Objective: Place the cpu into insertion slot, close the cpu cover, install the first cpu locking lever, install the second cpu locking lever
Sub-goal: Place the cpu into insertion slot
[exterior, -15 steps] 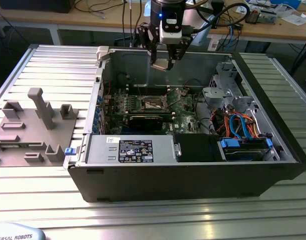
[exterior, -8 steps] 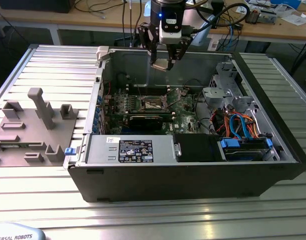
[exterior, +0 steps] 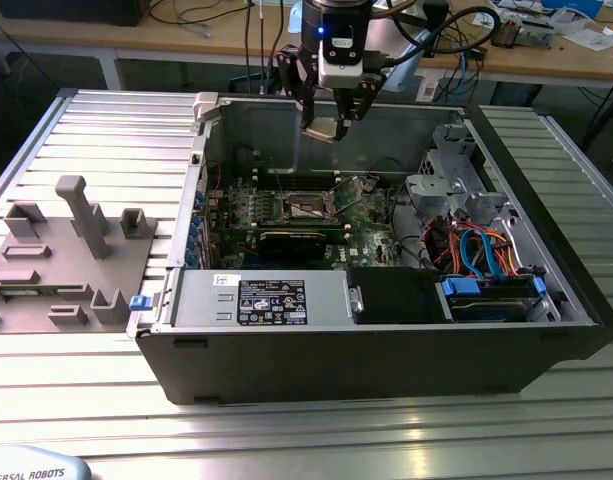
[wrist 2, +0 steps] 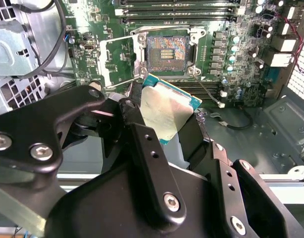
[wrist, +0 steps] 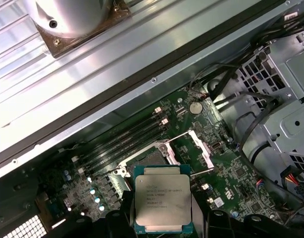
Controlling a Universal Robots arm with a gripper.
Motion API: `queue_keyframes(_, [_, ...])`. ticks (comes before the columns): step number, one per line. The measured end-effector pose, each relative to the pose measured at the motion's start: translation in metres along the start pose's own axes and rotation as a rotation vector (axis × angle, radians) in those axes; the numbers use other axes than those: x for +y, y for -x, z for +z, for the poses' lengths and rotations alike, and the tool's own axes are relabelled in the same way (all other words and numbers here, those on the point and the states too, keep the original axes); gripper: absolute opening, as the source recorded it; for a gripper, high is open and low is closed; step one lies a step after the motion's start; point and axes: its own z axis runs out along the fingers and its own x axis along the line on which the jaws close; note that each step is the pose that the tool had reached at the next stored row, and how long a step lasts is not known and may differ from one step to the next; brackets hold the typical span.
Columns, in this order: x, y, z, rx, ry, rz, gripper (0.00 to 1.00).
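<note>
Gripper (exterior: 329,127) clamped on chip (wrist 2: 164,111), well above open socket (wrist 2: 166,53) — square edges first, lower flat, 0 tilt.

A ribbed, silver aluminium bench (exterior: 386,430) spread across the foreground under even light; behind it stood a wooden desk (exterior: 186,42) strewn with dark cables (exterior: 216,14).

1. Chip (wrist: 162,203): flat square with a silver top and green rim, clamped in the pincer (wrist: 161,220), in the air above the socket.
2. Socket (wrist 2: 166,52): uncovered, dark contacts glinting, black rim.
3. Cover (wrist 2: 117,59): silver frame, swung open beside the socket.
</note>
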Motion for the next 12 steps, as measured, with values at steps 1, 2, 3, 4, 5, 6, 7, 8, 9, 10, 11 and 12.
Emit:
queue_keyframes(1, [0.0000,0.0000,0.0000,-0.0002,0.0001,0.002,0.54])
queue_keyframes(2, [0.0000,0.0000,0.0000,-0.0002,0.0001,0.004,0.54])
queue_keyframes(3, [0.0000,0.0000,0.0000,-0.0003,0.0001,0.005,0.54])
queue_keyframes(4, [0.0000,0.0000,0.0001,-0.0004,0.0002,0.007,0.54])
queue_keyframes(5, [0.0000,0.0000,0.0000,-0.0005,0.0001,0.008,0.54])
queue_keyframes(6, [0.0000,0.0000,0.0001,-0.0006,0.0002,0.009,0.54])
queue_keyframes(7, [0.0000,0.0000,0.0001,-0.0008,0.0002,0.011,0.54])
queue_keyframes(8, [0.0000,0.0000,0.0001,-0.0009,0.0002,0.013,0.54])
queue_keyframes(9, [0.0000,0.0000,0.0000,-0.0010,0.0002,0.014,0.54])
queue_keyframes(10, [0.0000,0.0000,0.0000,-0.0012,0.0002,0.017,0.54])
queue_keyframes(11, [0.0000,0.0000,0.0001,-0.0012,0.0003,0.018,0.54])
queue_keyframes(12, [0.0000,0.0000,0.0001,-0.0014,0.0003,0.020,0.54])
